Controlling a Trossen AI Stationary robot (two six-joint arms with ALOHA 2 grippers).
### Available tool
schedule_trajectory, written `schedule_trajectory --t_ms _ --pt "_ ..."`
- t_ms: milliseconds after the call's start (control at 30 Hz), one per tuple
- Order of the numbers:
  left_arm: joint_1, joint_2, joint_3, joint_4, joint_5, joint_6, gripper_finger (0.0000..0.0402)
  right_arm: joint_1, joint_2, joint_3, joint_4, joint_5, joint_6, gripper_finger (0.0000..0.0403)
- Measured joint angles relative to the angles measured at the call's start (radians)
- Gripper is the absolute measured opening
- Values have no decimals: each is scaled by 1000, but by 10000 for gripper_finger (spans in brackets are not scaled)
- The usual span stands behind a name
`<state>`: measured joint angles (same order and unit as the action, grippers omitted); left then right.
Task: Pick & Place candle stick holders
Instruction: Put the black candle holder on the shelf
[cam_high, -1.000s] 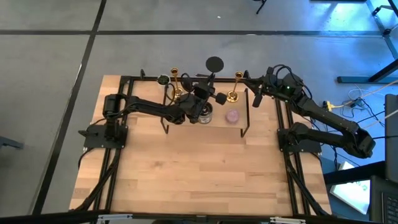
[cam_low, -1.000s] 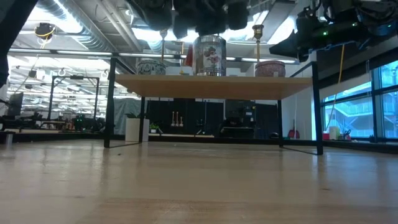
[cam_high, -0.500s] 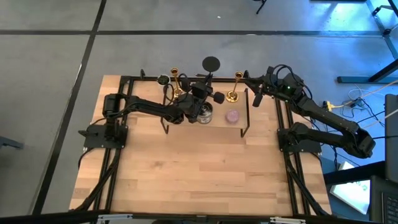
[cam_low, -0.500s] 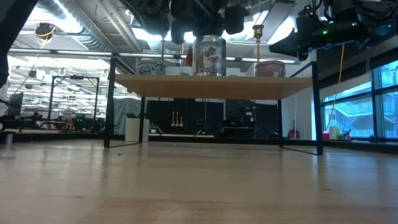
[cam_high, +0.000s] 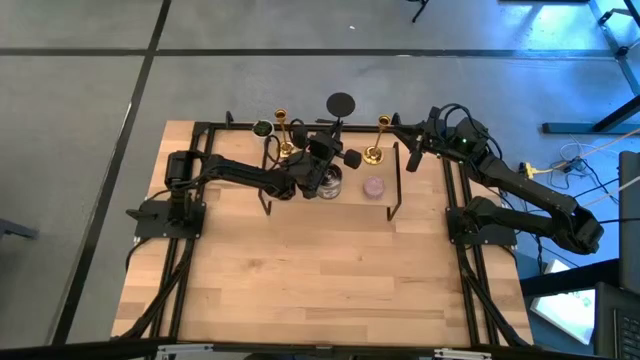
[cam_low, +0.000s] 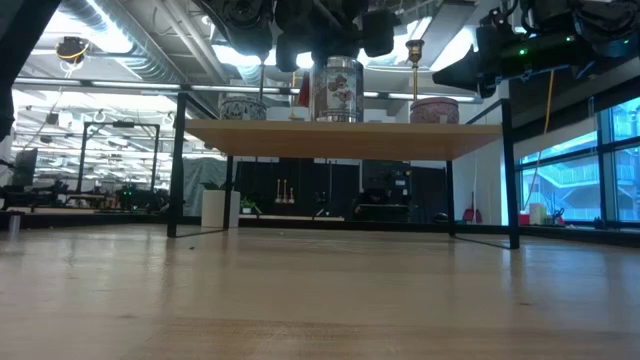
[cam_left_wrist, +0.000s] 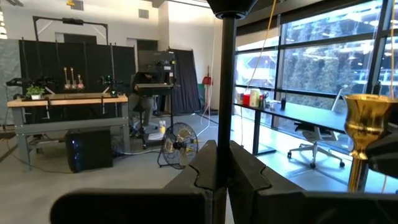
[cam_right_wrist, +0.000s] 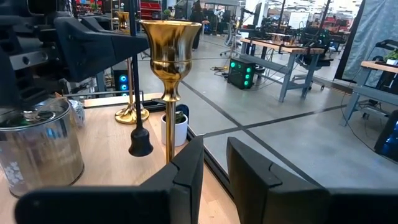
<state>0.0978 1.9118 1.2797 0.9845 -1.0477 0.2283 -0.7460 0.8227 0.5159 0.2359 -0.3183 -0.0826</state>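
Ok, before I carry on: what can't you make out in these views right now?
- Right candlestick, base: in the right wrist view it is hidden behind the open right hand, so contact is unclear.
- Black rod in the shut left hand: in the left wrist view its top is cut off and its lower end is hidden inside the grip.
- Left candlestick, base: in the high view it is too small and crowded by the left arm.

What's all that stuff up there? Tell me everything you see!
candlesticks: two, gold, standing on the shelf, one near the left arm, one near the right arm
tin: one, silver, middle of the shelf
pink candle: one, pink, beside the tin
potted plant: one, green, far left of the shelf
shelf: one, wooden, black legs, on the table
black stick: one, black, in the left tool
left tool: shut on the black stick, above the tin
right tool: beside the right candlestick's stem
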Motion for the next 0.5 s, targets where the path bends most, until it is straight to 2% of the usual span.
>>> schedule_trajectory --t_ms 300,500 --pt "0 0 0 -18 7 16 10 0 0 0 2 0 0 73" --pt "1 11 -1 -28 33 -30 10 0 0 0 9 0 0 73"
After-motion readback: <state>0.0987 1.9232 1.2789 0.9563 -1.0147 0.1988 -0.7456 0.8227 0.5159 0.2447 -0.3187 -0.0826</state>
